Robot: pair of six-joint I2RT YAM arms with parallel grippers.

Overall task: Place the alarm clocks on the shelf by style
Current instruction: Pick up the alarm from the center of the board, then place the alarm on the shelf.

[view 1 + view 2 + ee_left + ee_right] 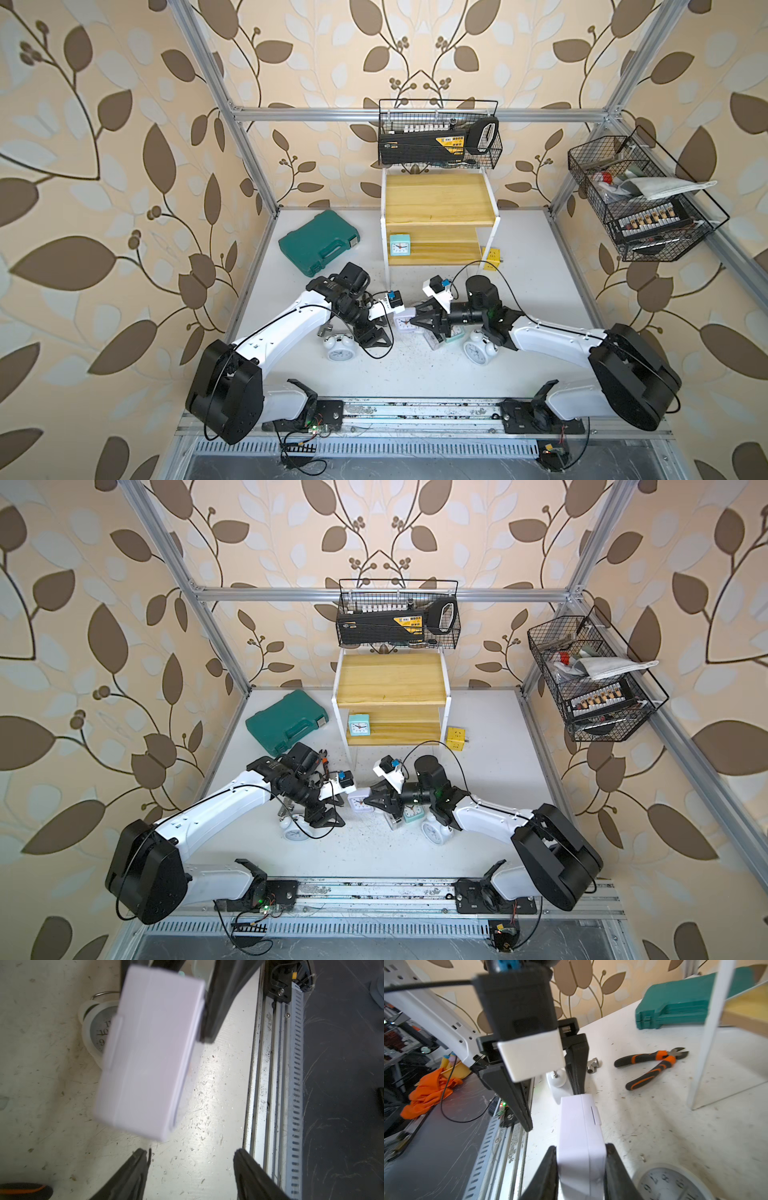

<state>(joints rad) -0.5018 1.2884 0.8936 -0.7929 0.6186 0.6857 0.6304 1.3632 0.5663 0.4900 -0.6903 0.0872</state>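
The bench [540, 316] carries everything, so I place things by the shelf [440, 199] at its back. Both boards are nearly bare: only the teal clock [400, 245] stands at the left end of the lower one.

In front of the shelf, both arms meet near its left front post. The right end effector [581, 1149] is pressed onto the lilac clock [581, 1126], pinching its two broad faces. The left end effector [190, 1151] is spread, and the left wrist view shows its fingers clear of the clock.

Farther out from the shelf, two white twin-bell clocks [338, 347] [478, 351] lie on the bench. The mint clock [455, 332] and a clear one [434, 340] sit half hidden under the right arm.

I judge the step in hand to be carrying the lilac clock to the shelf, early in the task. Next I'd draw the left arm aside, lift, clear the post and set the clock down just beside the teal one, square with square.
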